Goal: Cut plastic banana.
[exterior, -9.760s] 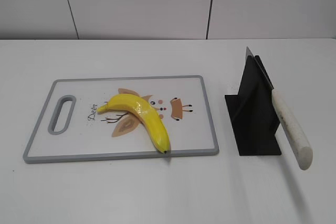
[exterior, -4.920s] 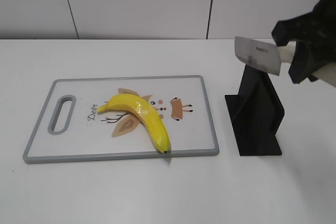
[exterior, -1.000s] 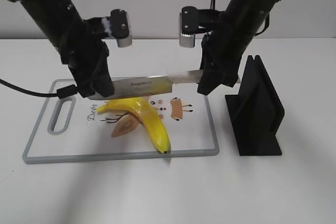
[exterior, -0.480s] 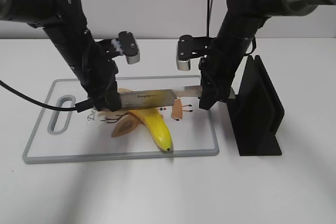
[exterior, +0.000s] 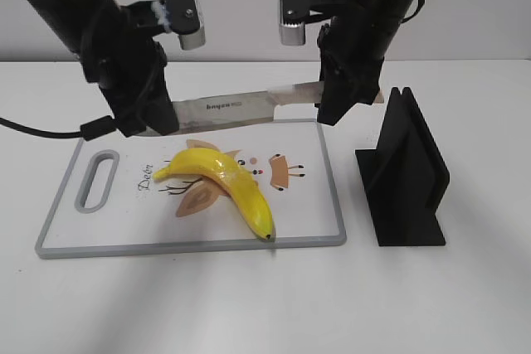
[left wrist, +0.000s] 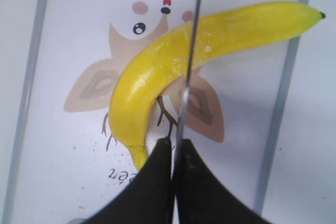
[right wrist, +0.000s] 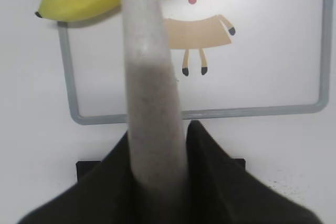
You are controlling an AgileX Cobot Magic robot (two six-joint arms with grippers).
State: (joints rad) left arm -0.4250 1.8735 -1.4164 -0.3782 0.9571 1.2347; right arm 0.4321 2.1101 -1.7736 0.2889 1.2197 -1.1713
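Lifted again off the banana, knife now level at mid-frame: left gripper pinching blade tip, right gripper clamping handle, steadying both ends for cutting.

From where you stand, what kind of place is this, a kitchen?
More likely a robot test bench set up like a kitchen counter: a plain white table against bare white wall panels, holding only a cutting board, a plastic banana and a black knife stand, with two robot arms holding a knife above.
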